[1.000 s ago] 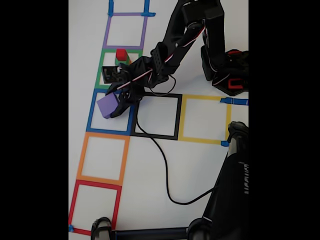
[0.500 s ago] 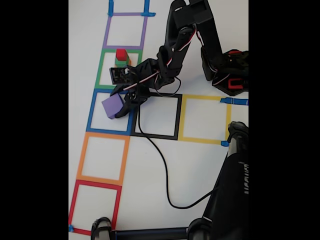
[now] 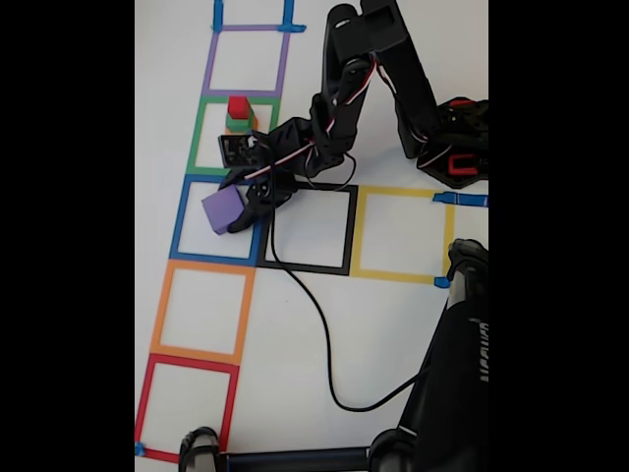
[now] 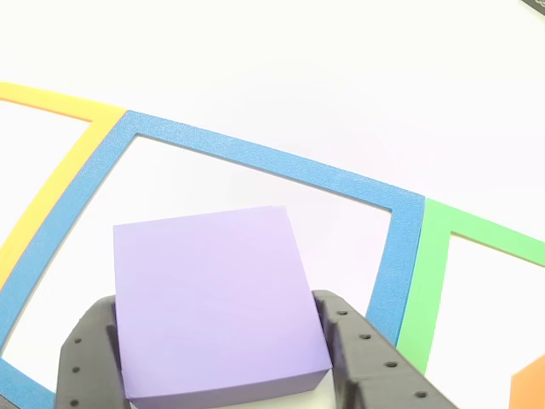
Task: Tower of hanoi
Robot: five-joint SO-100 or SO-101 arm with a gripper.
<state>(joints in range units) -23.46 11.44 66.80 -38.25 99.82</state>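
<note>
In the fixed view my gripper (image 3: 230, 210) is shut on the purple cube (image 3: 222, 209), inside the blue tape square (image 3: 181, 221). The other view shows the purple cube (image 4: 213, 302) close up, with a black finger (image 4: 85, 358) on its left side and another on its right. I cannot tell if the cube touches the table. A small stack stands in the green tape square (image 3: 200, 138) just beyond the gripper, with the red cube (image 3: 237, 104) on the green cube (image 3: 238, 122). An orange cube (image 4: 532, 388) shows as a corner at the lower right of the other view.
A column of tape squares runs purple (image 3: 209, 59), green, blue, orange (image 3: 160, 313), red (image 3: 144, 403); black (image 3: 349, 228) and yellow (image 3: 444, 234) squares lie to the right. The arm's base (image 3: 452, 143) sits at right. A black cable (image 3: 314, 324) crosses the table toward a black stand (image 3: 452, 374).
The gripper has carried the purple cube a little to the right within the blue square, and the arm's upper links have swung to the left. The stack has not moved.
</note>
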